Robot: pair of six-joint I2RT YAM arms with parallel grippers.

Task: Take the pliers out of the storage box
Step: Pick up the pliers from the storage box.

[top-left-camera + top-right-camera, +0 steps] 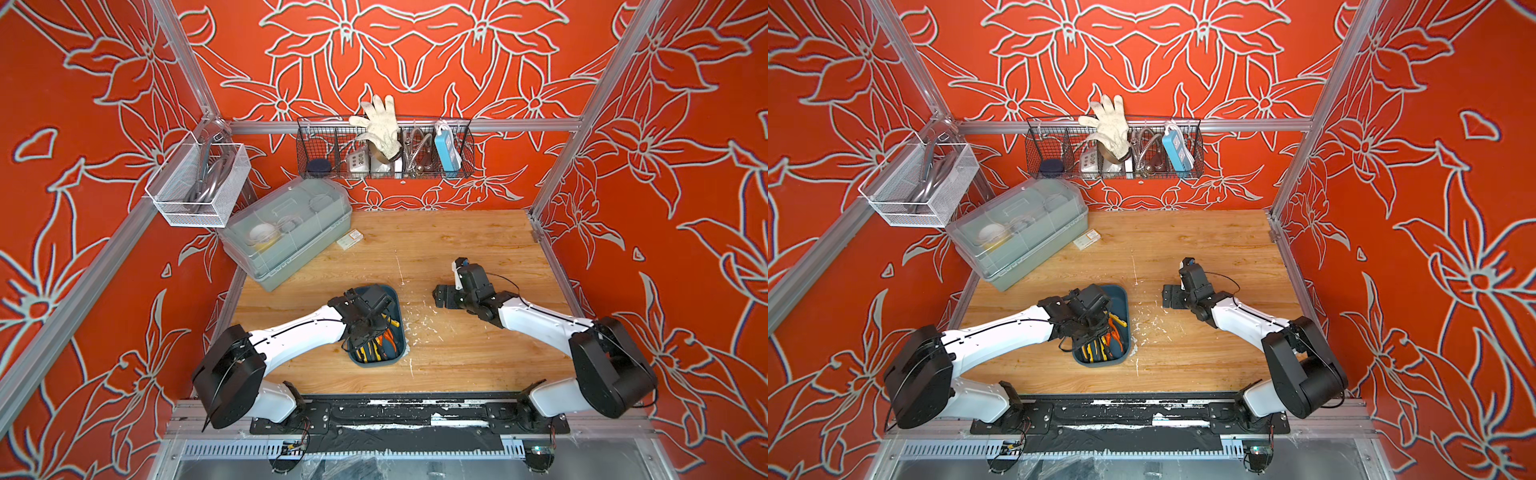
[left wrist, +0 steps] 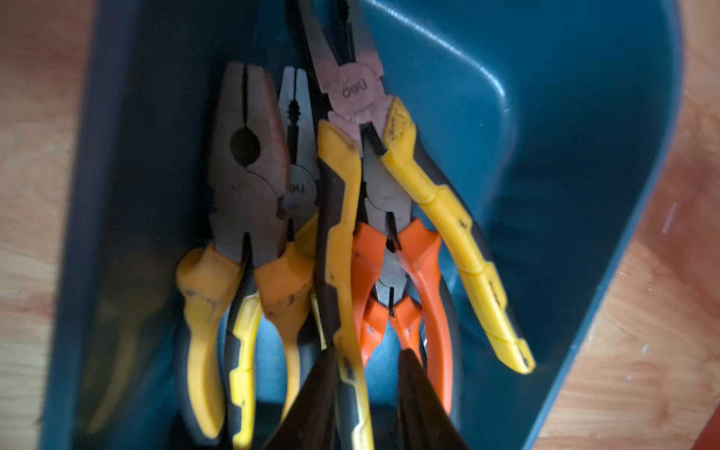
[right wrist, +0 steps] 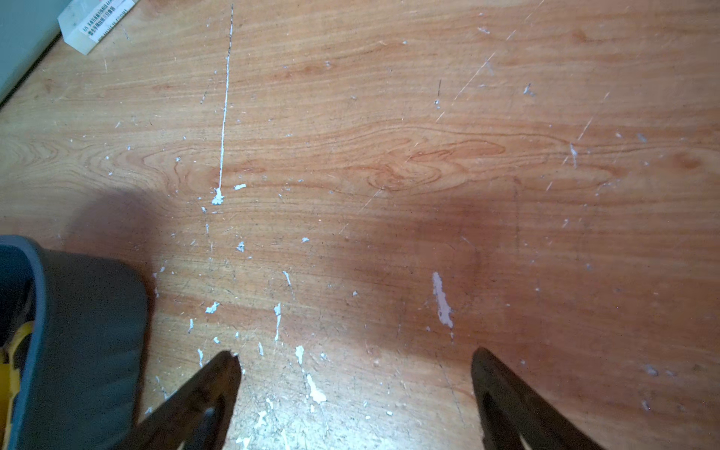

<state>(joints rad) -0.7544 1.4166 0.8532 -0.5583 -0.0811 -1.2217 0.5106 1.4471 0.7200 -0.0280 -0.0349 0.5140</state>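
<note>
Inside the storage box [image 2: 565,175]: all five pliers [image 2: 343,218] sit in one heap, and none shows on the desk [image 1: 457,257] in both top views. So my read is zero out, five to go, with the first pick in progress. The heap is bunched along one long wall, heads all pointing the same way, and the rest of the box floor is bare. The long-nose pair [image 2: 350,89], yellow-and-black handles splayed, lies on top. Two orange-handled pairs [image 2: 393,253] are tucked under and between its handles. The combination pair [image 2: 245,167] lies beside it over another yellow-handled one. Heads are grey metal and look tinted in this light. The handles overlap a lot, so one may drag a neighbour on the lift. The left claw [image 2: 368,358] is down in the box at the handle end. It is set narrow, with its fingers either side of one long-nose handle and an orange handle also in the gap. Can't tell if the pads actually bite. The box is shallow, dark teal with rounded corners, and sits on the desk left of centre near the front edge, under the left wrist. The right claw [image 3: 354,358] is spread wide with nothing in it, low over bare flecked wood near the box but not touching it. The lidded grey-green bin [image 1: 286,232] is further back at the left.
</note>
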